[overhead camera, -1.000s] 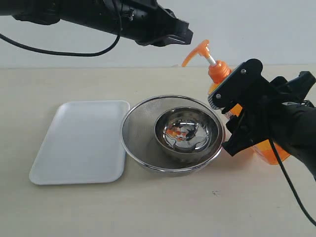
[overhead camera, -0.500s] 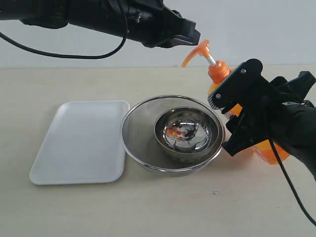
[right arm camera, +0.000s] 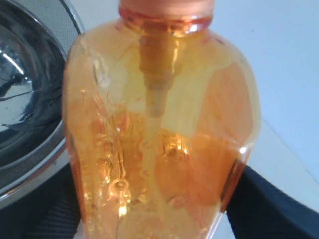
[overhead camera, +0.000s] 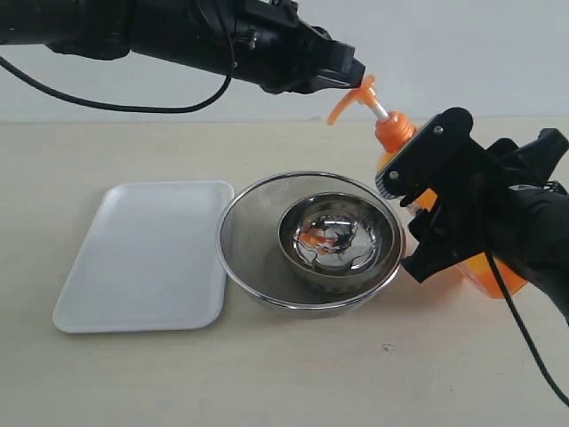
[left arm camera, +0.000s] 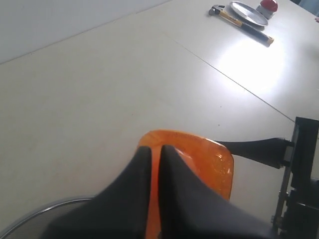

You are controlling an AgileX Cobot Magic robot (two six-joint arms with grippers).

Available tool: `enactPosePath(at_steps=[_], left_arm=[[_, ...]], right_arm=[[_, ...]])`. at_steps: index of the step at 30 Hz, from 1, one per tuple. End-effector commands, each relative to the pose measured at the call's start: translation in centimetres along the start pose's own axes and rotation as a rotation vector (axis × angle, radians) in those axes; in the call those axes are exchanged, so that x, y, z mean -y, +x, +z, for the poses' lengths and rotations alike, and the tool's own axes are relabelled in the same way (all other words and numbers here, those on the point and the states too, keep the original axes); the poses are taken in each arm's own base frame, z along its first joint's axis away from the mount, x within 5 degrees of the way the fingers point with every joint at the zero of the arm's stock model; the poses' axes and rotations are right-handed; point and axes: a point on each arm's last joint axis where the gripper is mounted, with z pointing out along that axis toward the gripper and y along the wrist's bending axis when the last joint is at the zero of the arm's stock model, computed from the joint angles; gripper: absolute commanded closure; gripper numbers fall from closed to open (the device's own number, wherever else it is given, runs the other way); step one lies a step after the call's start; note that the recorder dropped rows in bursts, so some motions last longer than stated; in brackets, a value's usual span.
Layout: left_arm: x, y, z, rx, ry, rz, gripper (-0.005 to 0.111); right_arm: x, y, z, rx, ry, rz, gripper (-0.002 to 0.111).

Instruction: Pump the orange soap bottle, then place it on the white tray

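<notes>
The orange soap bottle stands tilted on the table right of the steel strainer, and my right gripper is shut on its body. Its orange pump head sits raised on the white stem. My left gripper is shut, its tips resting on the pump head, which shows just beyond the closed fingers. The white tray lies flat at the left, with nothing on it.
A round steel mesh strainer holding a shiny steel bowl stands between tray and bottle. Far off in the left wrist view lie a metal plate and a tool on the table.
My left gripper has moved right and down until its tips meet the pump head. The right gripper and bottle have not moved.
</notes>
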Motion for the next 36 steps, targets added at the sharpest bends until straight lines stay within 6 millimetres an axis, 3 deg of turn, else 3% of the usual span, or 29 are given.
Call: enactPosePath(at_steps=[1,20,25,29,36], left_arm=[[1.0,0.4,0.9,-0.023,0.034,0.028,0.102],[1.3,0.6,0.9,-0.038,0.055,0.040,0.102],[2.3,-1.5,-2.0,-0.002,0.008,0.145,0.102],[1.5,-1.8,-2.9,-0.024,-0.118,0.204,0.102],[0.5,-1.0,-2.0,-0.069,-0.160,0.243,0.102]], right_arm=[[1.3,-1.1,-0.4,0.065,0.093,-0.048,0.109],[1.3,-1.1,-0.5,0.073,0.095,-0.057,0.109],[1.3,-1.1,-0.5,0.073,0.095,-0.057,0.109],[1.3,-1.1,-0.5,0.073,0.095,-0.057,0.109],[1.2,-1.1,-0.5,0.074,0.085,-0.056,0.109]])
